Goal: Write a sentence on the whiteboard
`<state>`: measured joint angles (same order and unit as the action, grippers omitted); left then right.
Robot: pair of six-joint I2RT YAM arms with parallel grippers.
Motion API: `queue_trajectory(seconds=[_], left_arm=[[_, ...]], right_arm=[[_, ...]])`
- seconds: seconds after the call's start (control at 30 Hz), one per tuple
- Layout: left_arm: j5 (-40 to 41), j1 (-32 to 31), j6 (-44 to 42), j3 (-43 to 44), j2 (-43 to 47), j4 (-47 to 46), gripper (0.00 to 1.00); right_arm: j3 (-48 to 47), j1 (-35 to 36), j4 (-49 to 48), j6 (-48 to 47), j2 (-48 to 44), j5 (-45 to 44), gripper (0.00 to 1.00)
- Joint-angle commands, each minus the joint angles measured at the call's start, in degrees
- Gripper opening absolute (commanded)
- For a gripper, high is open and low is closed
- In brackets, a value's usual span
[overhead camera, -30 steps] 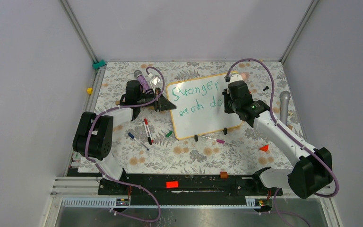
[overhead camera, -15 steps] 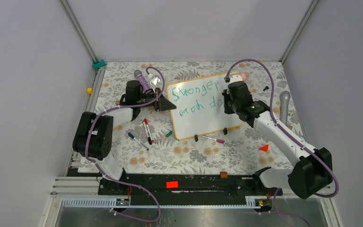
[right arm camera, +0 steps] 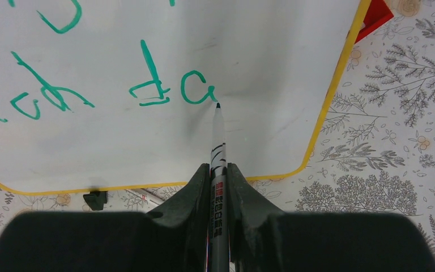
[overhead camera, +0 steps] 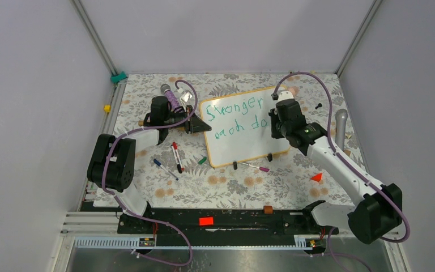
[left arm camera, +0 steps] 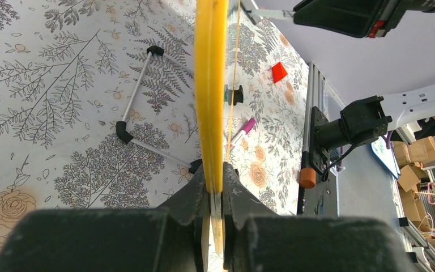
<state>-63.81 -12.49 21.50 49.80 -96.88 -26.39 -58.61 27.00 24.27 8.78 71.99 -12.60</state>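
Note:
The whiteboard (overhead camera: 243, 144) stands tilted at the table's middle, framed in orange-yellow. The sentence (overhead camera: 235, 116) in green reads "Stronger" above "each da". My left gripper (overhead camera: 195, 126) is shut on the whiteboard's left edge; the left wrist view shows the yellow frame (left arm camera: 210, 85) edge-on between the jaws (left arm camera: 218, 190). My right gripper (overhead camera: 273, 126) is shut on a grey marker (right arm camera: 218, 164) whose tip touches the board beside the "a" (right arm camera: 195, 90). The whiteboard (right arm camera: 260, 51) fills much of the right wrist view.
Several loose markers (overhead camera: 175, 157) lie left of the board, a pink-capped one (overhead camera: 256, 167) in front of it. A red wedge (overhead camera: 316, 177), a grey cylinder (overhead camera: 340, 126), a purple-banded cylinder (overhead camera: 170, 93), and a green marker cap (overhead camera: 202, 160) lie around.
My right arm has shifted slightly right along the second line, and the "a" after "d" now shows. The left arm and board have not moved.

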Motion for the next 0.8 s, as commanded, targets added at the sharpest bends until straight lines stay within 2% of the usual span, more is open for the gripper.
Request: queue_trajectory(seconds=[0.0, 0.13, 0.37, 0.77], left_arm=[[1.27, -1.87, -4.62, -0.82, -0.07, 2.64, 0.0], [1.29, -1.91, -4.62, -0.8, -0.07, 2.65, 0.0], [1.31, -1.85, -4.63, -0.87, 0.07, 2.67, 0.0], [1.2, -1.92, -4.71, -0.78, -0.18, 2.66, 0.0]], right_arm=[[-0.1, 0.33, -2.24, -0.01, -5.49, 0.63, 0.0], [-0.53, 0.25, -2.61, -0.15, -7.87, 1.14, 0.0], [-2.12, -1.33, -2.17, 0.14, -4.55, -1.34, 0.0], [-0.81, -3.51, -5.33, 0.45, -2.43, 0.59, 0.0]])
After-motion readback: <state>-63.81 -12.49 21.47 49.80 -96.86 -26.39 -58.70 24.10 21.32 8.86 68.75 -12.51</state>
